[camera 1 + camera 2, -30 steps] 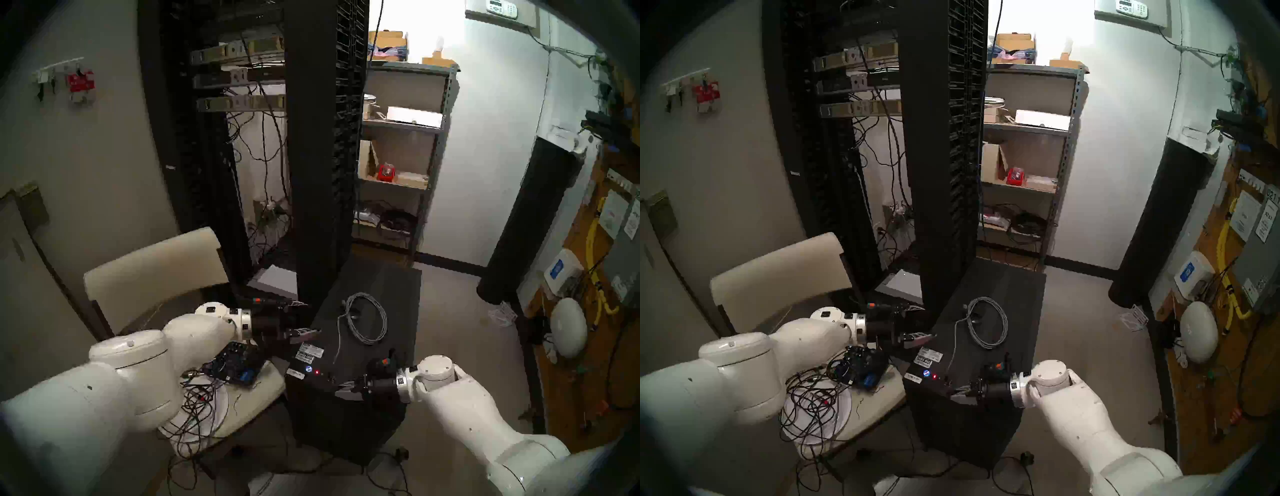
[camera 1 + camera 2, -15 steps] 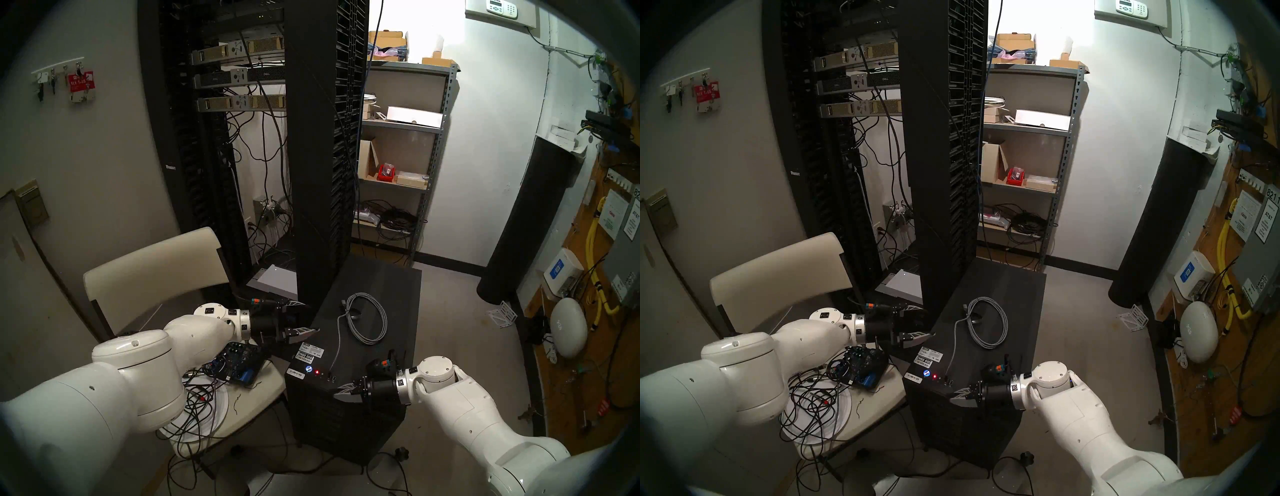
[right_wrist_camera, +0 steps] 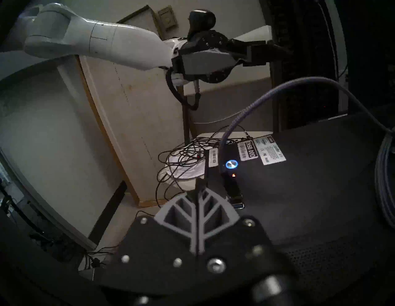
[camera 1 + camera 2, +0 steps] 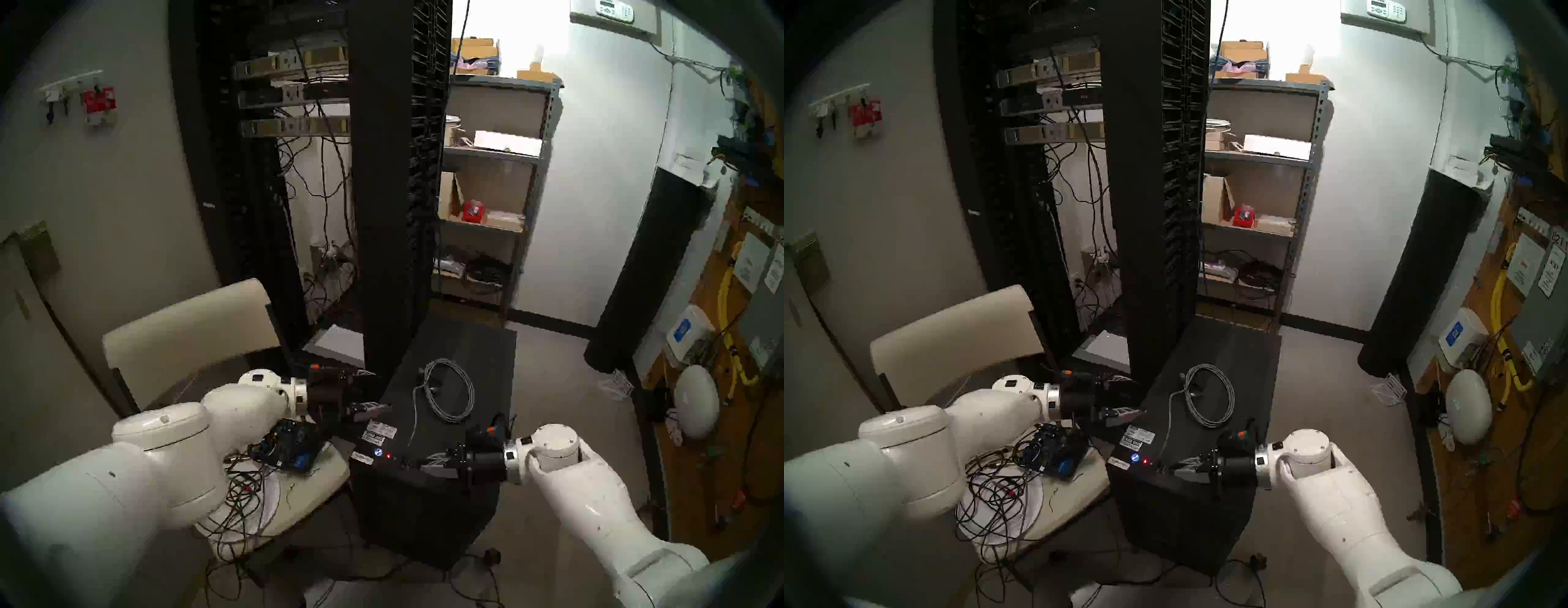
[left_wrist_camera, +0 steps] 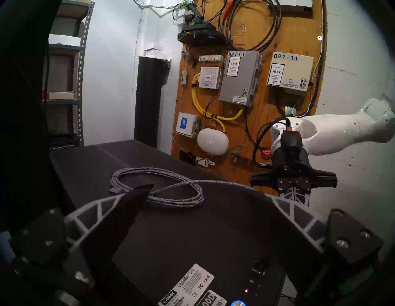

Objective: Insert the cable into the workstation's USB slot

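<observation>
Raised and drawn back from the workstation (image 4: pixel 428 424), right gripper (image 3: pixel 198 188) is clenched empty; left gripper (image 5: pixel 205 200) spread. Cable (image 3: pixel 277 89) appears plugged in.

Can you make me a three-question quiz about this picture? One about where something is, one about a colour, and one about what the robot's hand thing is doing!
1. Where is the coiled part of the cable?
A. Dangling in the air
B. Lying on top of the workstation
C. Wrapped round a robot arm

2. What colour is the round light on the workstation?
A. Green
B. Yellow
C. Blue

3. What is the right tool doing?
A. Shut, with nothing in it
B. Spread wide open
C. Squeezing the cable

Answers:
1. B, because the grey loops rest flat on the black top.
2. C, because the right wrist view shows a blue glowing ring beside the white stickers.
3. A, because its two fingers are pressed together with nothing between them.
</observation>
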